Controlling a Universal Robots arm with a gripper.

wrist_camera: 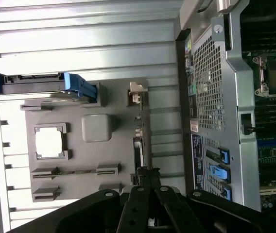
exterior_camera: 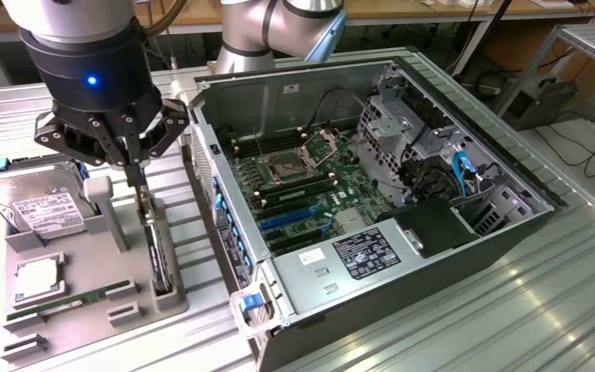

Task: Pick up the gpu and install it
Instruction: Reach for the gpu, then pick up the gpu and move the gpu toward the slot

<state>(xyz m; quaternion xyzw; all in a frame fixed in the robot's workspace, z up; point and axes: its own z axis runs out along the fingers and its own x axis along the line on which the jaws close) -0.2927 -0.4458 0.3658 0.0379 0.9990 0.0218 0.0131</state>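
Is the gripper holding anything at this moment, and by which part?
The gripper is shut on the gpu, pinching its top edge near one end; the card stands on edge in the grey tray.

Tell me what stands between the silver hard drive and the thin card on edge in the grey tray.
A grey upright post of the tray, between the silver white-labelled hard drive and the thin dark gpu card; the exterior view shows it.

The gpu (exterior_camera: 158, 248) stands in a narrow lane between the gray post (exterior_camera: 101, 209) and the computer case (exterior_camera: 207, 182) (its top open)
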